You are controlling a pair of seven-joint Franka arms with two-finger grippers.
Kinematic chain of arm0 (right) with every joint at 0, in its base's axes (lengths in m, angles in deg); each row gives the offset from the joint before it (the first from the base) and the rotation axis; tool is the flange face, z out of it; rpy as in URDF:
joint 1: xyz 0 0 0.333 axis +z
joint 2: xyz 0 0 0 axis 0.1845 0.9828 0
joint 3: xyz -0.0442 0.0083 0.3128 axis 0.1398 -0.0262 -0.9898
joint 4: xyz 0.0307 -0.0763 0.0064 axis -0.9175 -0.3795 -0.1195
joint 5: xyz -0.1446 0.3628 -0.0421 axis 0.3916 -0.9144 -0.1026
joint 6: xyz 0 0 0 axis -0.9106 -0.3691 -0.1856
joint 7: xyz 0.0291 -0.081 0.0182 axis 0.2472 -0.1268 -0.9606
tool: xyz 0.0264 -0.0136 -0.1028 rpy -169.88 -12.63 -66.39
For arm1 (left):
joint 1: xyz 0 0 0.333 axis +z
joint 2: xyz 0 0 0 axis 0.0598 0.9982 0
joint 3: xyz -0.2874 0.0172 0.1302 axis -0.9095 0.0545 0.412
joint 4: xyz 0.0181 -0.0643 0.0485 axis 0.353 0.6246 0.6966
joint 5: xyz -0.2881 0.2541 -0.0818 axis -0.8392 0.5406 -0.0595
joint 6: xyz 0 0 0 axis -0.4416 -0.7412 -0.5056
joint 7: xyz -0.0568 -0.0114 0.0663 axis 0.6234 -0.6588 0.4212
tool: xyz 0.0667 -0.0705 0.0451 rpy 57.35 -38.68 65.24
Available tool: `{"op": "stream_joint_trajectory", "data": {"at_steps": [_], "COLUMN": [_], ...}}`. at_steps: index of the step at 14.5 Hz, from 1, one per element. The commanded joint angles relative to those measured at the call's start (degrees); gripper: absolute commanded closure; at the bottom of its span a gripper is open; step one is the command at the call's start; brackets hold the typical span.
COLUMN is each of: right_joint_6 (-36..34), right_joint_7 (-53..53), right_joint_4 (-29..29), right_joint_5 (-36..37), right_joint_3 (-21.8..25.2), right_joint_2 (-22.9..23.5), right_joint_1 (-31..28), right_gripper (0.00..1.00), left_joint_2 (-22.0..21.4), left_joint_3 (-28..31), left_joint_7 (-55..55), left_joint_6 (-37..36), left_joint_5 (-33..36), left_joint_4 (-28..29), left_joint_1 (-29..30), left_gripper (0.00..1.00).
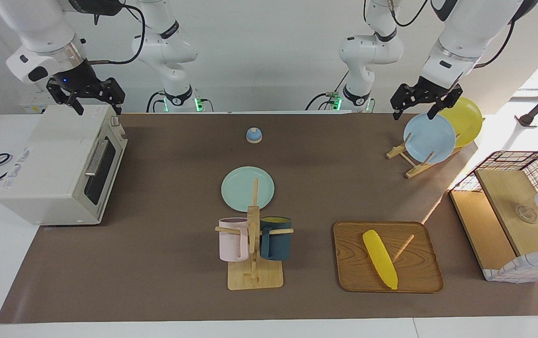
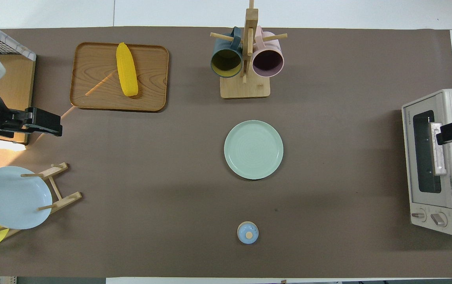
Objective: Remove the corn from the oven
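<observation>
The boxy off-white oven [image 1: 60,164], its dark glass door shut so the inside is hard to make out, sits at the right arm's end of the tabletop [image 1: 165,277], partly cut off in the overhead view. The smooth, tapered yellow corn [image 1: 380,258] lies on a rounded wooden tray [image 1: 419,272]. The right end effector [image 1: 94,105] hangs open and empty over the oven's top, and the left end effector [image 1: 414,111] hangs open and empty over the table between the plate [image 1: 430,141] rack and the wooden tray.

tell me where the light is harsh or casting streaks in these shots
Facing view: strong sunlight washes the left arm's end of the table, by the wire basket, and a bright streak crosses the wooden tray beside the corn. Overhead view: the same streak marks the tray; the oven end is evenly lit.
</observation>
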Motion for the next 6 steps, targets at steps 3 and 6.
{"op": "stream_joint_trajectory", "data": {"at_steps": [3, 6], "right_joint_6": [2.7, 2.3], "right_joint_7": [-1.1, -1.1], "right_joint_4": [-3.6, -3.1], "right_joint_5": [-1.3, -0.8], "right_joint_3": [-0.2, -0.2], "right_joint_2": [-2.0, -1.9], "right_joint_1": [0.0, 0.1], "right_gripper": [0.0, 0.0], "left_joint_2": [-1.7, -1.7], "left_joint_3": [-0.9, -0.8], "left_joint_7": [0.4, 0.4], "left_joint_6": [1.3, 1.3], "left_joint_5": [1.2, 1.2], "left_joint_4": [2.5, 2.5], "left_joint_1": [1.0, 0.9], "left_gripper": [0.0, 0.0]}}
